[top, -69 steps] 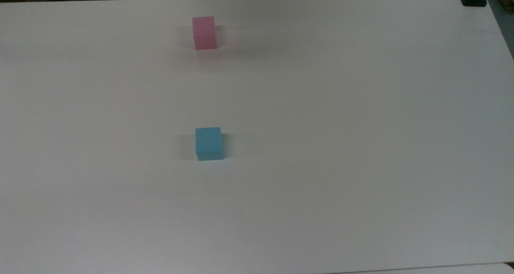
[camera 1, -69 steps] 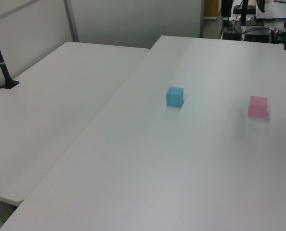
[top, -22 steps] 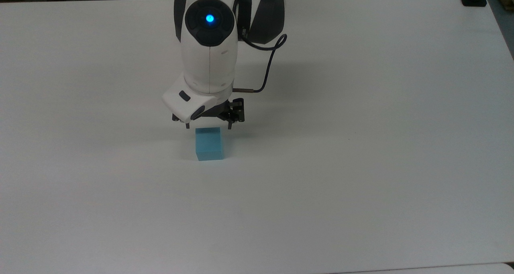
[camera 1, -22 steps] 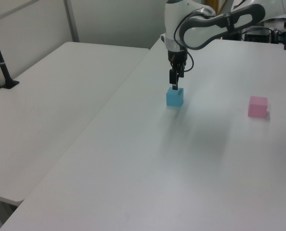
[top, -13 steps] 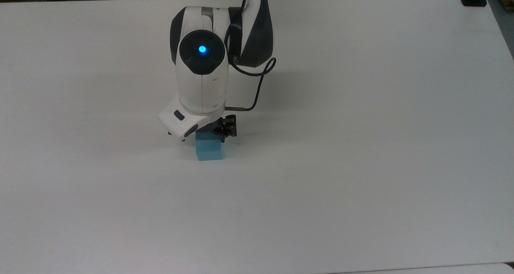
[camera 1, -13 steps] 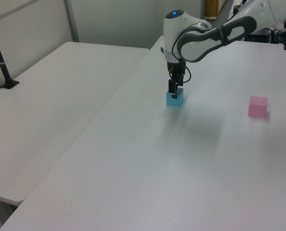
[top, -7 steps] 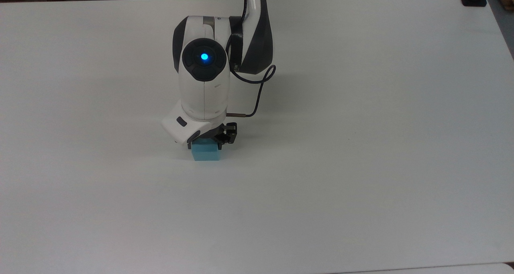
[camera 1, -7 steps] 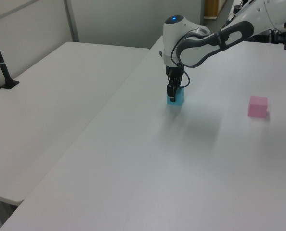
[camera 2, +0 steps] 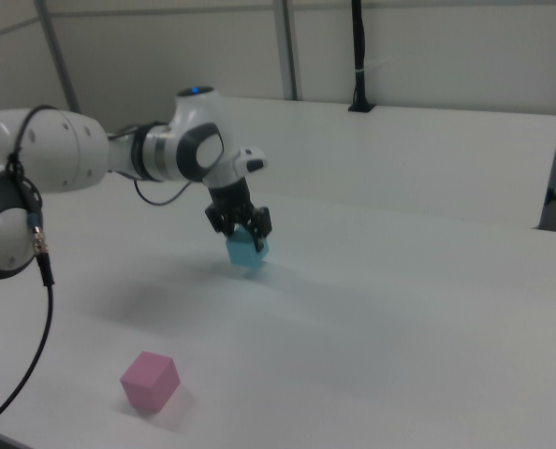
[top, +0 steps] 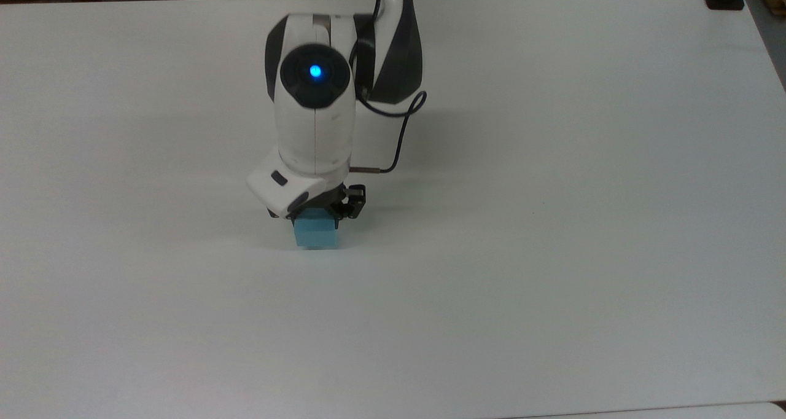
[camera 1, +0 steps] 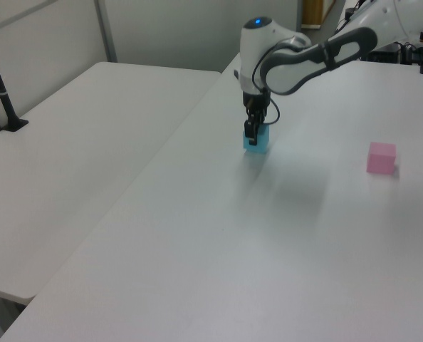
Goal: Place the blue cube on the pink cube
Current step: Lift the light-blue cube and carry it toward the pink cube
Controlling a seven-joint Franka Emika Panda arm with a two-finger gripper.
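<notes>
Blue cube point(top: 316, 234) now gripped, lifted.

Tabletop point(camera 1: 218, 235) bare between blue cube point(camera 1: 258, 140) and pink cube point(camera 1: 382, 157); cubes well apart, nothing between them.

A lab: bare white tables point(camera 1: 90, 142); grey partition walls point(camera 2: 428, 51); cabled equipment point(camera 1: 382, 50) behind.

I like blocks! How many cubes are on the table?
2. The blue cube sits between the gripper's jaws, near the table's middle. The pink cube sits alone, far toward the left view's right. The arm could hide more behind it.
</notes>
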